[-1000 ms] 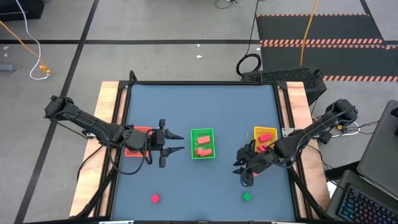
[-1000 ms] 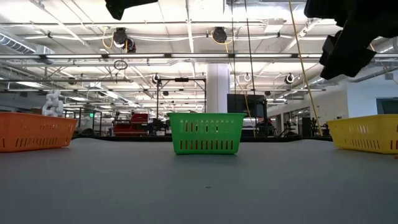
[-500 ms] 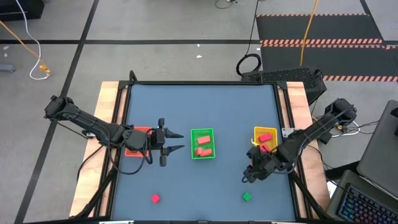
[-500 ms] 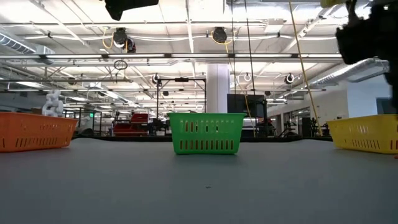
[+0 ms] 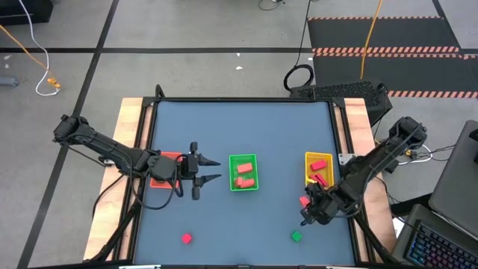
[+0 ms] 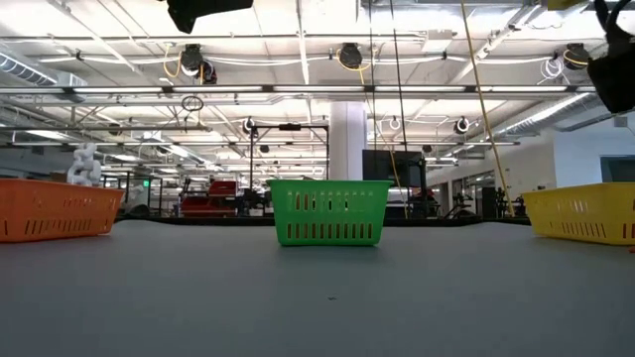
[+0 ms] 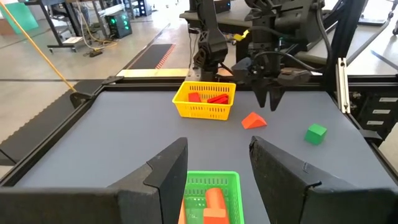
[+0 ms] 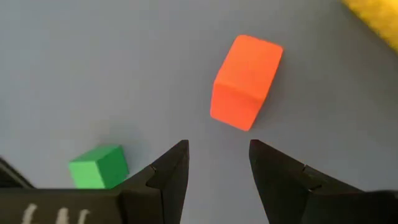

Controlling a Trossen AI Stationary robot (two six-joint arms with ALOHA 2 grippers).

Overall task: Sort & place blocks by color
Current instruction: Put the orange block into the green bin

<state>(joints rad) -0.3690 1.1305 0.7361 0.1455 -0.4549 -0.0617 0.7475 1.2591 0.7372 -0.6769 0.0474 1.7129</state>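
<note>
Right gripper (image 5: 306, 217), fingers parted and holding nothing, hovers over an orange block (image 8: 244, 81) lying near the yellow tray (image 5: 308, 173), a green block (image 5: 296, 237) close by, while the left gripper (image 5: 213, 170) waits empty and open beside the green tray (image 5: 232, 173).

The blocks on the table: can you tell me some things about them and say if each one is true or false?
1. A green block lies loose on the table. True.
2. The green basket is empty. False: it holds salmon-orange blocks.
3. The right gripper grips a block. False: its fingers are open, with an orange block lying ahead of them.
4. A red block lies loose near the table's front. True.
</note>
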